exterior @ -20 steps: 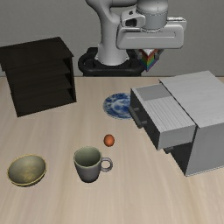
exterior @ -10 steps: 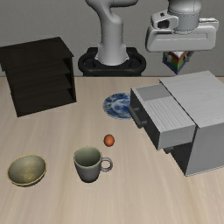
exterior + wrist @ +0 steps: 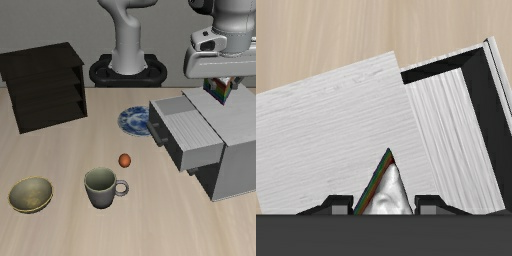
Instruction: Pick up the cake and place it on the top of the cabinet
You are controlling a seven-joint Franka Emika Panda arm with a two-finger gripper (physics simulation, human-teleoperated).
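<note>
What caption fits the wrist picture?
Gripper holds a rainbow-striped cake wedge above the grey cabinet, beside its open drawer.

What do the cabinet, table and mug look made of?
Cabinet: pale grey, faintly streaked like painted wood or brushed metal, matte. Table: light wood, visible grain. Mug: probably glazed ceramic, grey-green with a soft sheen.

Open room over the flat cabinet top (image 3: pixel 236 114) below the claw (image 3: pixel 222 89); pulled-out drawer (image 3: pixel 190 131) just beside it.
</note>
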